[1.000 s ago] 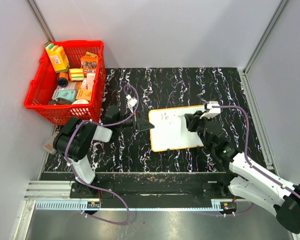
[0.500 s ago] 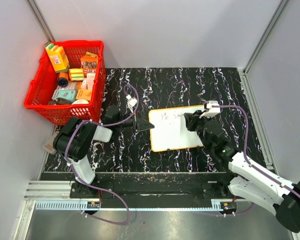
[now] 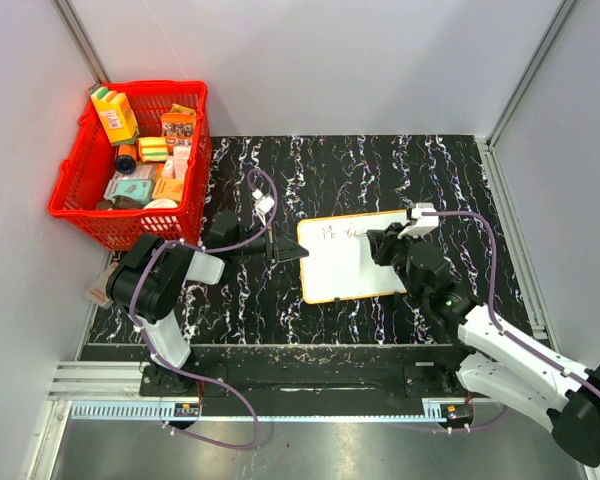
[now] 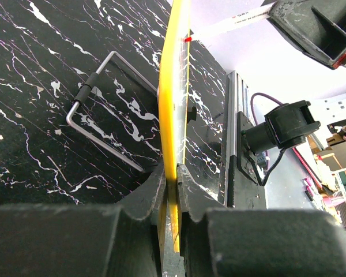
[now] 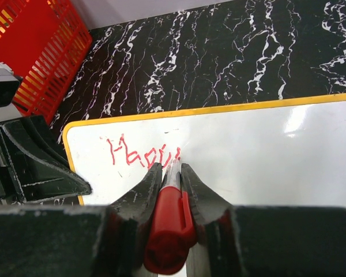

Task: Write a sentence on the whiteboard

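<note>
The whiteboard (image 3: pixel 352 258), white with an orange-yellow rim, stands tilted up over the black marbled table. My left gripper (image 3: pixel 288 250) is shut on its left edge; in the left wrist view the yellow rim (image 4: pixel 172 115) runs edge-on between the jaws (image 4: pixel 173 179). My right gripper (image 3: pixel 380 240) is shut on a red marker (image 5: pixel 170 222) with its tip on the board (image 5: pixel 265 156). The sentence (image 5: pixel 141 153) is red script reading like "Happ" near the board's top left, also faint in the top view (image 3: pixel 338 234).
A red basket (image 3: pixel 135 160) full of packets and boxes stands at the back left. A bent metal rod (image 4: pixel 101 109), seemingly the board's stand, props the board up from behind. Grey walls close in the table on three sides.
The red script has grown by a stroke at most. My right gripper and marker have hardly moved. The left gripper has not moved.
</note>
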Tool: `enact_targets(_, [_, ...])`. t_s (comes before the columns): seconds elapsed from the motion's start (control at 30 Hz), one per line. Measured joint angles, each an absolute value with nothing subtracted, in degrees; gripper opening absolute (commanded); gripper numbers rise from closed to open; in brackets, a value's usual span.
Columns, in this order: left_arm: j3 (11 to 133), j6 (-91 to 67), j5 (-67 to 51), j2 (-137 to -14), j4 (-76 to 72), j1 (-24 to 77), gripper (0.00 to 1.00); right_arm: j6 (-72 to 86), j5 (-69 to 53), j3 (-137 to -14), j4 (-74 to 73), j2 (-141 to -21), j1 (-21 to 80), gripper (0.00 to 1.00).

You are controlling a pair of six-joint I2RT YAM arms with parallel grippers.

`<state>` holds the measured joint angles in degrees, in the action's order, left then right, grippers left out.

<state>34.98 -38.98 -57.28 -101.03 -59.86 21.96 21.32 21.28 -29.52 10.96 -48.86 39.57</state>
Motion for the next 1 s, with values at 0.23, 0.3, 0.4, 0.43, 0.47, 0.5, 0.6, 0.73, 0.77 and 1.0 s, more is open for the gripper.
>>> enact_targets(0.23, [35.0,-39.0,-57.3,-101.0,-59.9,22.0,0.00,21.6,20.2,-28.8,10.2,-47.9,39.6,0.00])
enact_targets(0.3, [35.0,-39.0,-57.3,-101.0,-60.0,22.0,0.00,21.7,20.1,-28.8,10.1,-47.6,39.6,0.00])
enact_targets(0.4, [35.0,-39.0,-57.3,-101.0,-60.0,22.0,0.00,21.7,20.1,-28.8,9.6,-46.4,39.6,0.00])
enact_targets(0.43, [35.0,-39.0,-57.3,-101.0,-60.0,22.0,0.00,21.7,20.1,-28.8,9.5,-46.0,39.6,0.00])
enact_targets(0.47, [35.0,-39.0,-57.3,-101.0,-60.0,22.0,0.00,21.7,20.1,-28.8,9.5,-45.4,39.6,0.00])
enact_targets(0.5, [35.0,-39.0,-57.3,-101.0,-60.0,22.0,0.00,21.7,20.2,-28.8,9.6,-45.0,39.6,0.00])
enact_targets(0.6, [35.0,-39.0,-57.3,-101.0,-60.0,22.0,0.00,21.6,20.5,-29.4,9.6,-44.8,39.6,0.00])
enact_targets(0.73, [35.0,-39.0,-57.3,-101.0,-60.0,22.0,0.00,20.9,21.4,-31.2,10.0,-46.8,39.6,0.00])
enact_targets(0.77, [35.0,-39.0,-57.3,-101.0,-60.1,22.0,0.00,20.8,21.7,-31.6,10.3,-47.5,39.6,0.00])
enact_targets(1.0, [35.0,-39.0,-57.3,-101.0,-60.1,22.0,0.00,20.3,23.2,-31.8,11.9,-48.5,39.5,0.00])
